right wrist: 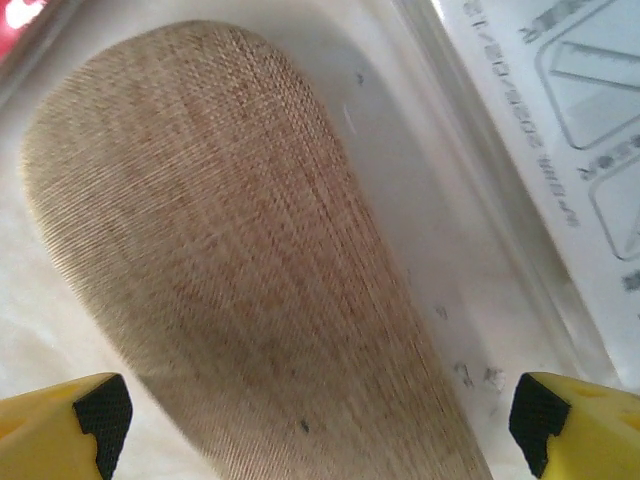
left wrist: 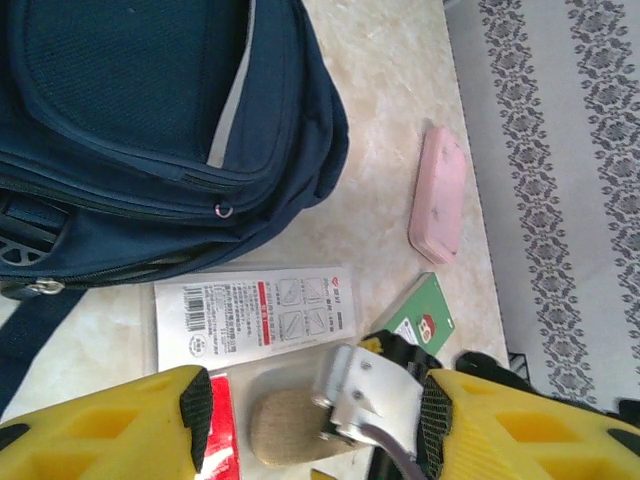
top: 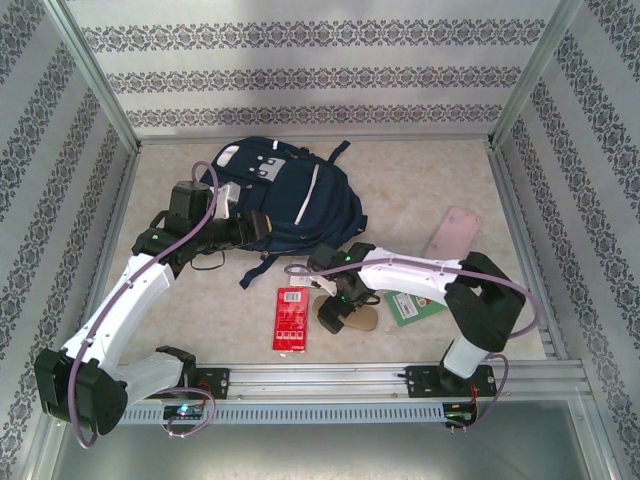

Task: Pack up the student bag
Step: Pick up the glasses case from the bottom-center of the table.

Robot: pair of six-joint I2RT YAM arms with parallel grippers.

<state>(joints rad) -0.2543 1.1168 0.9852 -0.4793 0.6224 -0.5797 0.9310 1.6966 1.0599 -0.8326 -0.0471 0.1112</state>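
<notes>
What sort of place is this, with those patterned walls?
Probably a robot test booth: wallpapered panels in a metal frame, two arms bolted to a rail, a student bag on the table.

A red packet is lying flat near the front of the beige counter. Just beside it, a tan woven oval is sitting bare on the counter, next to a white printed card. A green booklet is lying nearby. A pink case is resting farther back, apart from the others.
</notes>
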